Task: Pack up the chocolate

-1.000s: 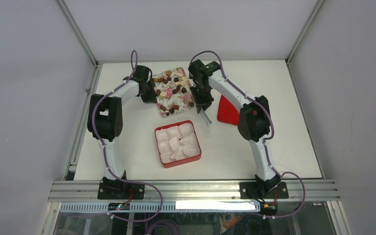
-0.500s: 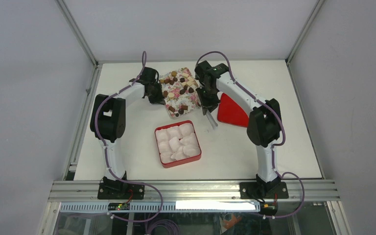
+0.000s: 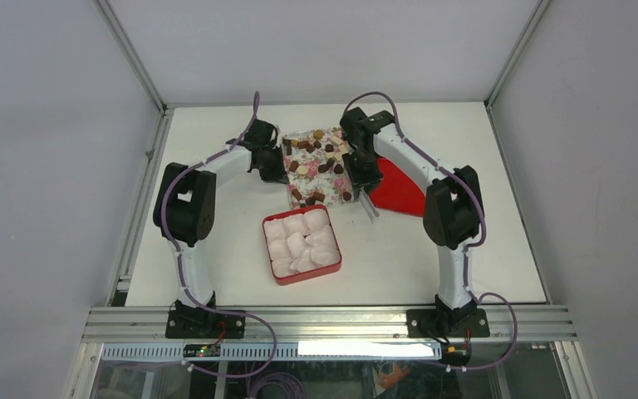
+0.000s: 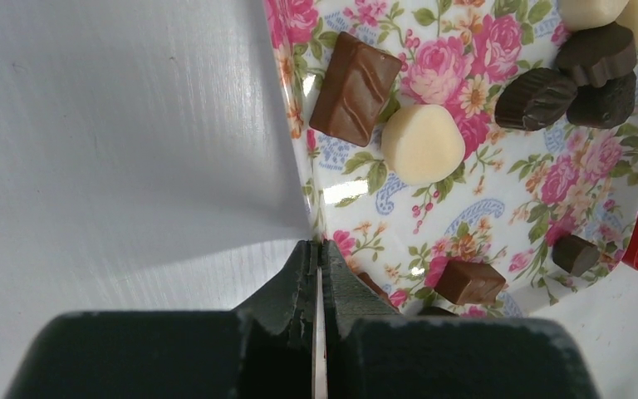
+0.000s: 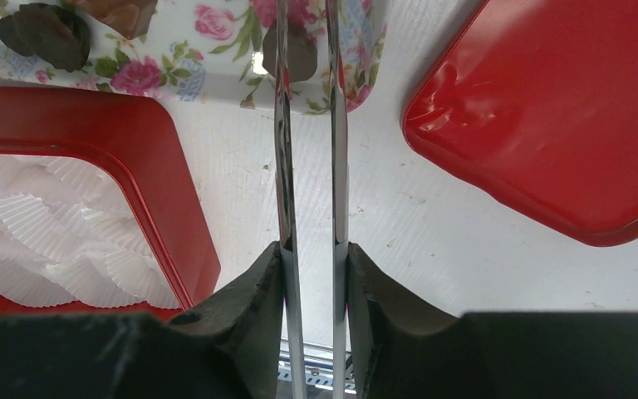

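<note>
The chocolate (image 3: 322, 168) is many small brown, dark and cream pieces on a floral tray (image 3: 306, 178). My left gripper (image 3: 281, 172) is shut on the tray's left rim; the left wrist view shows it (image 4: 316, 249) pinching the thin rim, with a brown bar (image 4: 355, 87) and a cream round (image 4: 422, 143) on the tray (image 4: 498, 191). My right gripper (image 3: 364, 179) is shut on metal tongs (image 5: 282, 125). A dark piece (image 5: 299, 46) lies between the tong blades at the tray's edge (image 5: 216, 50).
A red tin (image 3: 276, 270) lined with white paper cups (image 3: 299, 245) sits just in front of the tray; its rim (image 5: 149, 174) shows in the right wrist view. The red lid (image 3: 399, 189) lies to the right, under my right arm.
The floral tray has slid right and nearer the tin, held by my left gripper. My right arm with the tongs has moved right, staying at the tray's right edge.
</note>
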Controlling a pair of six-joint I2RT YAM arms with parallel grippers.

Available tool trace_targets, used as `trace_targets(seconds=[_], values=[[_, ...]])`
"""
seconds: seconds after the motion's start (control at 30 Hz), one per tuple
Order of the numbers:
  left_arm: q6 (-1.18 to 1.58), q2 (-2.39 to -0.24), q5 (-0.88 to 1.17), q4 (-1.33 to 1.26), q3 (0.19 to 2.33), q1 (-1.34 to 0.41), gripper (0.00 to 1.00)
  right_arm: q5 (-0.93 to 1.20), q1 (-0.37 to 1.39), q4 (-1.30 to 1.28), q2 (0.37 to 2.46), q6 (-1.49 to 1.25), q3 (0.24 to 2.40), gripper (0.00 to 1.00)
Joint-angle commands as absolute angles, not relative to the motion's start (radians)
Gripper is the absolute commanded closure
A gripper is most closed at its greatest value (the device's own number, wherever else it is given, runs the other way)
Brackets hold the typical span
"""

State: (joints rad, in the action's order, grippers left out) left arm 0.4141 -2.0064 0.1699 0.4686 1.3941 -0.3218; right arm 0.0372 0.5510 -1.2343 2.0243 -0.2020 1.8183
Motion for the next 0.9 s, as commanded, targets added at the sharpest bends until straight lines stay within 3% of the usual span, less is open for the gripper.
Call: trace_targets(seconds=[0.0, 0.13, 0.27, 0.3, 0.53, 0.87], values=[[0.382, -1.974, 0.187, 0.54, 1.382, -0.338, 0.97, 0.04, 0.546, -1.241, 1.959, -0.183, 1.824, 0.68], [0.388, -1.979, 0.192, 0.599, 1.443, -0.337, 0.55, 0.067, 0.548, -1.223, 1.936, -0.191, 1.791, 0.68], [0.388, -1.938, 0.175, 0.637, 1.484, -0.338, 0.43, 0.079, 0.55, -1.216, 1.911, -0.193, 1.75, 0.67], [0.389, -1.92, 0.166, 0.649, 1.488, -0.338, 0.35, 0.08, 0.55, -1.216, 1.909, -0.193, 1.738, 0.67], [0.396, -1.735, 0.133, 0.813, 1.431, -0.338, 0.23, 0.08, 0.557, -1.198, 1.887, -0.195, 1.673, 0.59], [0.468, -1.448, 0.106, 0.902, 1.103, -0.433, 0.23, 0.059, 0.557, -1.186, 1.905, -0.201, 1.713, 0.55]])
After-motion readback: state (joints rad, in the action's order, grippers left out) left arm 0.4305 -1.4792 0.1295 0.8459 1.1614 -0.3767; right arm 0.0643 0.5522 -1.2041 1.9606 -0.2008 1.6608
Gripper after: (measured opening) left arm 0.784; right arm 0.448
